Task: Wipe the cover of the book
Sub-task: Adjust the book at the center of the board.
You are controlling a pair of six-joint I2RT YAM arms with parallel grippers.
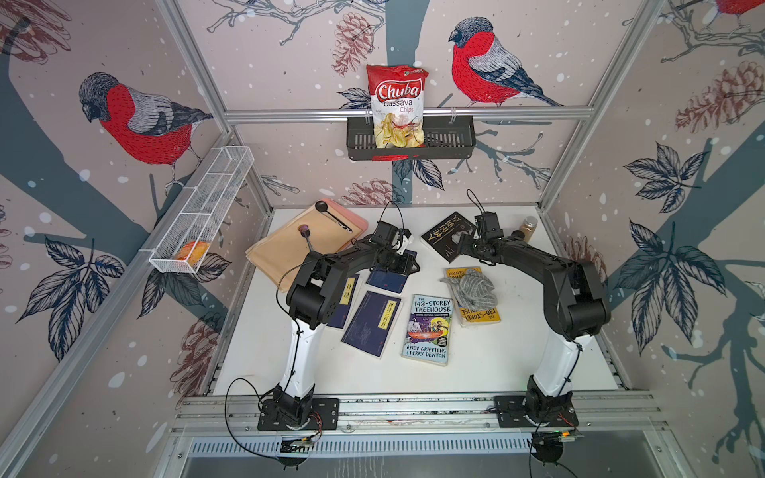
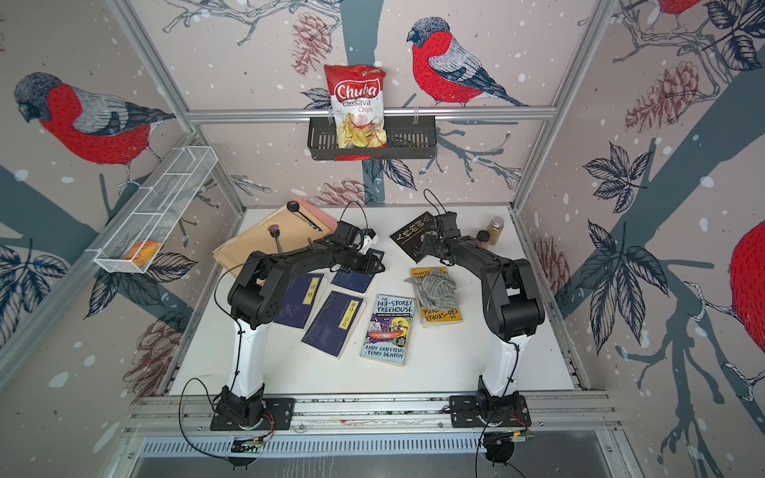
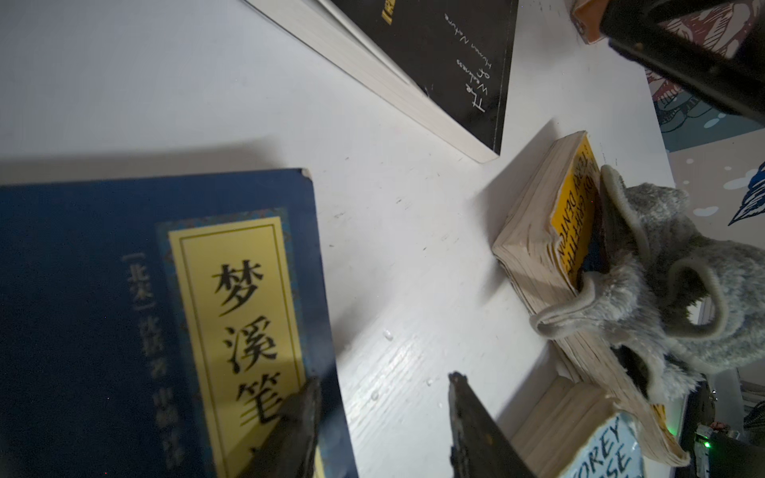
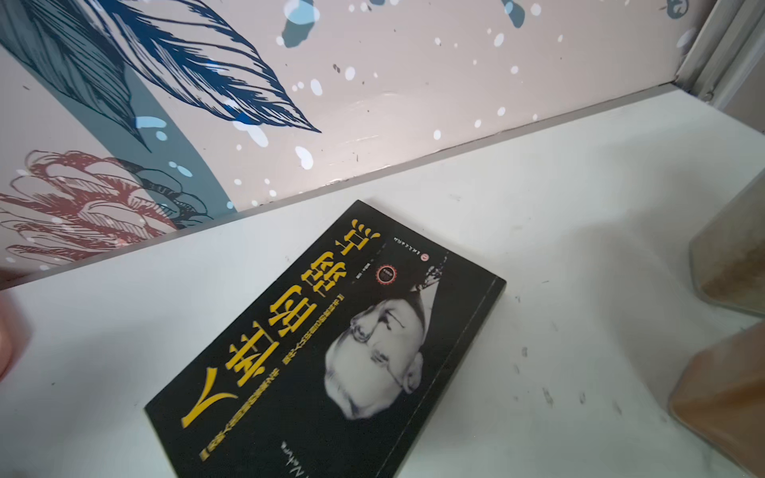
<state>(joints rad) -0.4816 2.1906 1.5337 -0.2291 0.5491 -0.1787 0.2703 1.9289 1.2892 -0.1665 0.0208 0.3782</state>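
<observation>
The left hand [image 3: 385,378] is open, one fingertip [image 3: 302,409] over the blue book [image 3: 103,310]. The right hand [image 1: 463,245] hangs above the black book [image 4: 331,351]; I cannot tell its jaws. The cloth [image 1: 472,287] lies on the yellow book [image 1: 482,316], in front of the right hand.

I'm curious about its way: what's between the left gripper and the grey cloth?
Bare white table, then the yellow book under the cloth, in the left wrist view.

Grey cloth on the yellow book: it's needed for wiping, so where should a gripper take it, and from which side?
Pinch a raised, hemmed fold on top of the grey cloth, coming straight down from above. It lies crumpled on the yellow book, so those ridges stand clear of the cover, while a grip at its low edges might catch the cover too.
</observation>
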